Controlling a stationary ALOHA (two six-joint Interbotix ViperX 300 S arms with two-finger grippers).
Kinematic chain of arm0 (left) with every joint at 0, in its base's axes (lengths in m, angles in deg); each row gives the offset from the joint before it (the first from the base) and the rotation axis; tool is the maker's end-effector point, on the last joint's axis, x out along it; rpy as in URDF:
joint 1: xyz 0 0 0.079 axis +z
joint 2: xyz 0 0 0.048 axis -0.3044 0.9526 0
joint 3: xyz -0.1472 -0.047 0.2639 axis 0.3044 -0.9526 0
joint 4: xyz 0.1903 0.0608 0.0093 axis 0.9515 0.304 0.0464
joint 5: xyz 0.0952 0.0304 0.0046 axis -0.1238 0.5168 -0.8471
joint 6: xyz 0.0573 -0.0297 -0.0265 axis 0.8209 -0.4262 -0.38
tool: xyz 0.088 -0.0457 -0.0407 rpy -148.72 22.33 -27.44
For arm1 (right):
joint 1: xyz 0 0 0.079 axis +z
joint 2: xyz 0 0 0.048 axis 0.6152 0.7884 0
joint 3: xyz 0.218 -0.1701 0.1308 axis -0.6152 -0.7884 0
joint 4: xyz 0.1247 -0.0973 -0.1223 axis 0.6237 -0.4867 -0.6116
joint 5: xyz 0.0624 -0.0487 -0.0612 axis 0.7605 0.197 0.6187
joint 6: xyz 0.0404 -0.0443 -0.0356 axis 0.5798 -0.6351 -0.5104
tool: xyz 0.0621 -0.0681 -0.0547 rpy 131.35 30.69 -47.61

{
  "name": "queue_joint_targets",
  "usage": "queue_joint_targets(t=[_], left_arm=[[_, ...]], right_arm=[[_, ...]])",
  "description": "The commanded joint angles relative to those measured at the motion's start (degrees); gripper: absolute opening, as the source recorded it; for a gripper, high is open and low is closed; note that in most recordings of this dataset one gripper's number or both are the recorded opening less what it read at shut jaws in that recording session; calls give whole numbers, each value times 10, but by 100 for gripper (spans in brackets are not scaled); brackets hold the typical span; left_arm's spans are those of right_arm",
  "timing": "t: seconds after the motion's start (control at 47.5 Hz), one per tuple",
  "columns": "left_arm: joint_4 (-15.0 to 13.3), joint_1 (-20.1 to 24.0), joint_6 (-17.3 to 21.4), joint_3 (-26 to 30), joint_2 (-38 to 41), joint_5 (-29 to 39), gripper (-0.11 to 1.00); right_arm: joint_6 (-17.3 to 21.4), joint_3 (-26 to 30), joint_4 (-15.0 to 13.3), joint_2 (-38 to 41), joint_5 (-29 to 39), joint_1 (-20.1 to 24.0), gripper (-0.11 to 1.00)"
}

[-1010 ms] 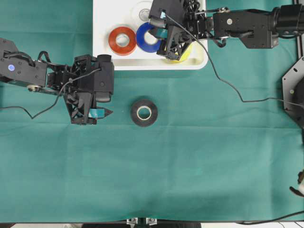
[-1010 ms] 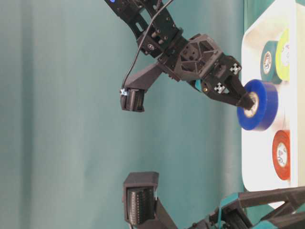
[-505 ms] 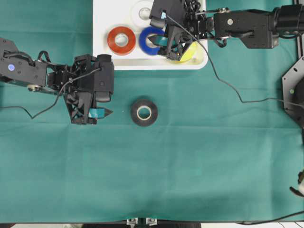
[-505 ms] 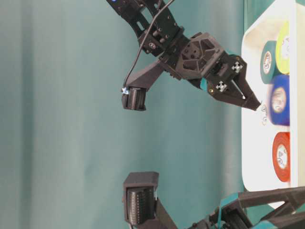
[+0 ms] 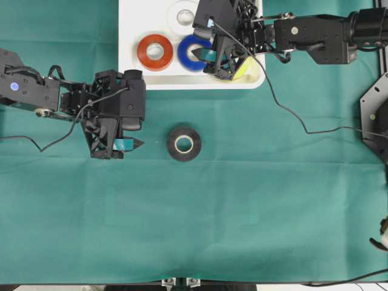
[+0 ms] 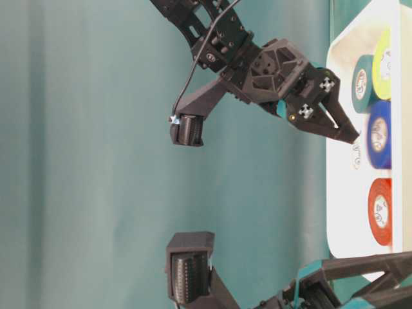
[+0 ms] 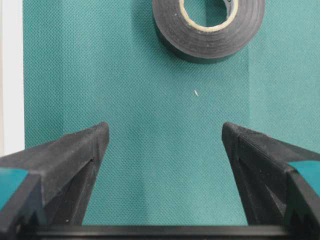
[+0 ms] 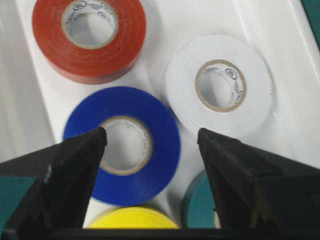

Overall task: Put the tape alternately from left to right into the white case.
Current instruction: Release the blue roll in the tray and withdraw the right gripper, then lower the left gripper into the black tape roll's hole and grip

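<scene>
Now the right gripper point(image 5: 213, 60) hangs over the white case point(image 5: 130, 24) with its jaws spread wide and nothing between them; in the right wrist view one dark finger is over the blue roll point(image 8: 122, 145), the other beside it. A second ago those jaws were clamped on the blue roll and held it lifted above the tray; it now lies flat inside, released. The blue roll sits just beside the red-orange roll point(image 5: 155, 52), near the white roll point(image 8: 220, 85), with the yellow roll point(image 8: 132, 218) touching its right side and the teal roll point(image 8: 197, 207) close by, so the right end of the case is crowded, while bare white floor remains along the left wall.

The left gripper point(image 5: 124, 145) rests low over the green surface point(image 5: 242, 212), jaws apart and empty, unmoved since the earlier frame. The black roll point(image 5: 183, 143) lies flat on the cloth ahead of those jaws, apart from them, below the case's near rim, with wide open cloth on all sides.
</scene>
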Motion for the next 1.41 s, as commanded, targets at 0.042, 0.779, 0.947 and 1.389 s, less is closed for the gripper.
queue_joint_targets(t=[0.042, 0.779, 0.947, 1.389], left_arm=[[-1, -3, 0, -3, -15, -4, 75], [-1, -2, 1, -1, -15, -4, 75], [-1, -3, 1, -2, -15, -4, 75], [-1, -2, 1, -1, -15, -4, 75]], right_arm=[[1, 2, -1, -18, -1, 25, 82], [4, -69, 0, -80, -5, 150, 82], [4, -74, 0, -80, -5, 171, 82], [4, -76, 0, -80, -6, 202, 82]])
